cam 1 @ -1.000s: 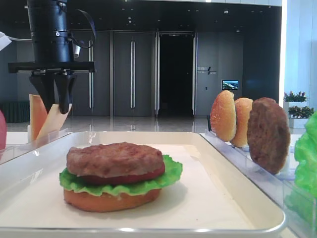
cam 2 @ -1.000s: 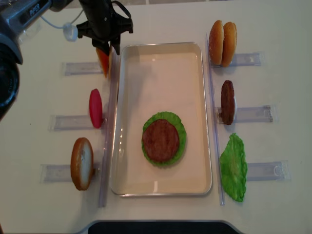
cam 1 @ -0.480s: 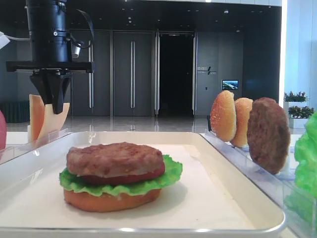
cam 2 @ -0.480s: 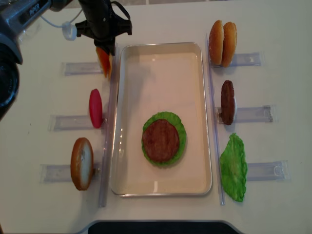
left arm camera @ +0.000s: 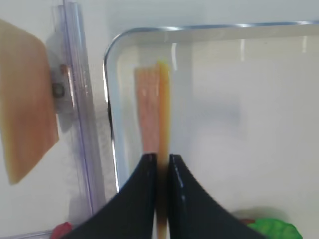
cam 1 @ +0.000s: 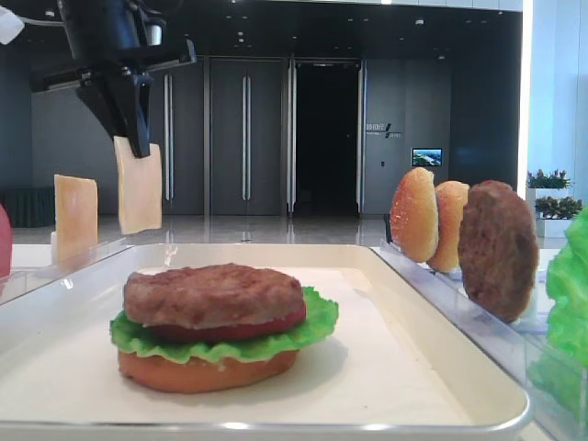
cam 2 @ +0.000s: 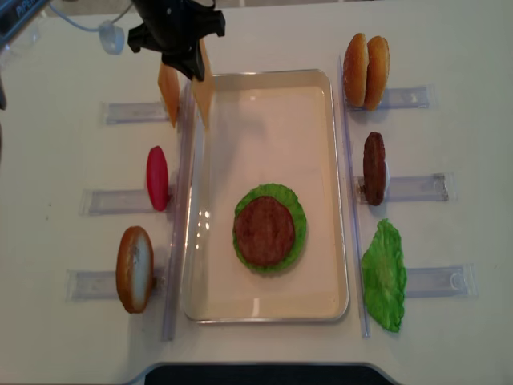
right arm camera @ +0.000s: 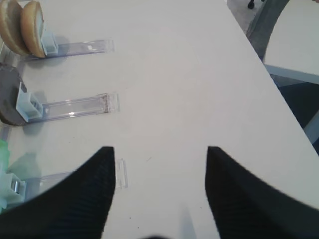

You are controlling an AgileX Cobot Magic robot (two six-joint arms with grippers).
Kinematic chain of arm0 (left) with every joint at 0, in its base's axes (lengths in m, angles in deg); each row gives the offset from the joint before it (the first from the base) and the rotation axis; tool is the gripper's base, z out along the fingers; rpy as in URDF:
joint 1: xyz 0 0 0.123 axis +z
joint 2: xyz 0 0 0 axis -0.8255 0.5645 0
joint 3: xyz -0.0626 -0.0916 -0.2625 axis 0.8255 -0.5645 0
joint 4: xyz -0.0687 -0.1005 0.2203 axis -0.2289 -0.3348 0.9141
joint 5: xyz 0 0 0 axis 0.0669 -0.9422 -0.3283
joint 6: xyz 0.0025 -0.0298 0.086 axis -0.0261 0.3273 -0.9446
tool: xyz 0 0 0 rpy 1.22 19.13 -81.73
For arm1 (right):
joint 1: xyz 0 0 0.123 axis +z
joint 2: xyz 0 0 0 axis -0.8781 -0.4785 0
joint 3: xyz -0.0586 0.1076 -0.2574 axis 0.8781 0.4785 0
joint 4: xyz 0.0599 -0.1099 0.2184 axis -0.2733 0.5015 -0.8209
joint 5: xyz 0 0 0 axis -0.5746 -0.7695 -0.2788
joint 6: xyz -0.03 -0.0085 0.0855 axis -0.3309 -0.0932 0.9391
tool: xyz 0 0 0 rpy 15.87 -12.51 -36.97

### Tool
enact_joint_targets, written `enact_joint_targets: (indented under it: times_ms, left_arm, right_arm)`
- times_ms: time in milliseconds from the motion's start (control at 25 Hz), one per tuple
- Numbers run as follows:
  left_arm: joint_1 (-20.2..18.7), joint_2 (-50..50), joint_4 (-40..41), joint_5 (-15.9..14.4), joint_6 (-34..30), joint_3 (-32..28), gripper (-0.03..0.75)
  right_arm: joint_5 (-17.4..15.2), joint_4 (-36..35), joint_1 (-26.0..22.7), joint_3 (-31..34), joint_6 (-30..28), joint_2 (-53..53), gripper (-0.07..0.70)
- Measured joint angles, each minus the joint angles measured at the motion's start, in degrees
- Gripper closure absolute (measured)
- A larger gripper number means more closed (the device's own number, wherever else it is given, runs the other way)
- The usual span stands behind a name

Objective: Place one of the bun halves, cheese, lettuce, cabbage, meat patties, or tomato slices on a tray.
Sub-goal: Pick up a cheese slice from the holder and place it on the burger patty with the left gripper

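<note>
Exterior high view, low and level with the table: the left gripper (cam 1: 138, 147) has its fingers (left arm camera: 144, 194) pinched fully together on the top edge of a cheese slice (cam 1: 140, 186), which hangs upright in the air. In the overhead view the slice is over the far left corner of the white tray (cam 2: 329, 192), just inside the rim. A second cheese slice (cam 1: 75, 217) stands in its clear rack (cam 2: 132, 112) just beside the tray. Nearer the camera on the tray sits a half-built burger: bottom bun (cam 1: 207, 369), lettuce (cam 1: 317, 322), a red tomato slice (cam 1: 276, 323) and a patty (cam 1: 213, 294) on top.

The right gripper (right arm camera: 158, 189) is well away over bare table, its fingers spread wide and holding nothing.

The step in hand looks like carrying the cheese to the burger. To do it well, the held slice should travel along the tray to a point directly above the patty, tip from upright toward flat, and come down until it nearly touches the meat before the fingers part, so that it lands centred rather than sliding off.
</note>
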Motion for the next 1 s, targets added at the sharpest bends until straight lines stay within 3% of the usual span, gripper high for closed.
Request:
enact_joint_targets:
  times_ms: [200,320,520,680,1000]
  left_arm:
    - [-0.99,-3.56,-3.74,-0.88,-3.46,-0.05,0.682]
    - [-2.03,-5.77,-8.89,0.24,-6.81,-2.37,0.682]
    - [-3.21,-11.92,-19.59,6.66,-16.15,-14.71,0.682]
    - [-3.26,-17.98,-31.1,10.86,-27.96,-25.4,0.682]
    - [-3.32,-27.37,-52.75,12.3,-50.75,-44.1,0.683]
  right_arm:
    - [0.0,0.0,0.0,0.0,0.0,0.0,0.217]
    - [0.0,0.0,0.0,0.0,0.0,0.0,0.217]
    - [0.0,0.0,0.0,0.0,0.0,0.0,0.217]
    - [0.0,0.0,0.0,0.0,0.0,0.0,0.217]
    - [0.0,0.0,0.0,0.0,0.0,0.0,0.217]
